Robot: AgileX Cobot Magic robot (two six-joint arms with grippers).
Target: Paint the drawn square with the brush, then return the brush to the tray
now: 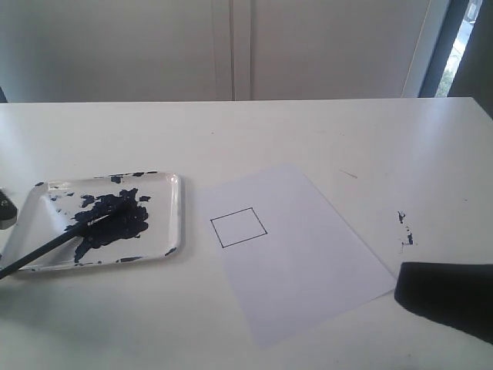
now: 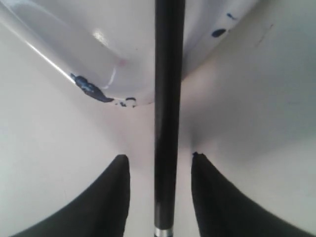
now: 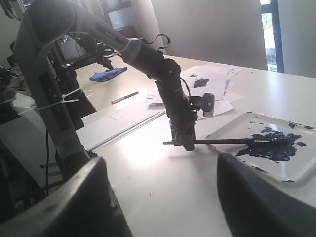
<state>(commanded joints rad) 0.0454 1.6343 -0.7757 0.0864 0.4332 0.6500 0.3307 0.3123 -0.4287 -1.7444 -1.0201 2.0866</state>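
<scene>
The brush [image 1: 62, 240] lay slantwise in the lower left of the exterior frame. Its dark tip sat in the navy blotch in the middle of the tray [image 1: 160, 230], and its handle crossed the tray's near left corner and ran off the left edge of the frame.

The left hand [image 2: 160, 157] straddled the handle just outside that corner. In the left wrist view one finger stood on each side of the black shaft with pale worktop [image 1: 308, 139] showing in the gap on both sides, so the hand was released and not gripping. The right wrist view showed the same arm reaching down onto the handle in mid frame.

The drawn square [image 1: 239, 227] sat just right of the tray, near frame centre, as a thin black outline with an unpainted white inside. It lay on the upper left part of a tilted paper sheet [image 1: 308, 254].

The right hand [image 3: 160, 165] was released too, its fingers spread wide with nothing between them. In the exterior view it showed as a dark mass at the lower right edge, just beside the sheet's right corner. A few navy specks [image 1: 404, 231] marked the worktop above it.
</scene>
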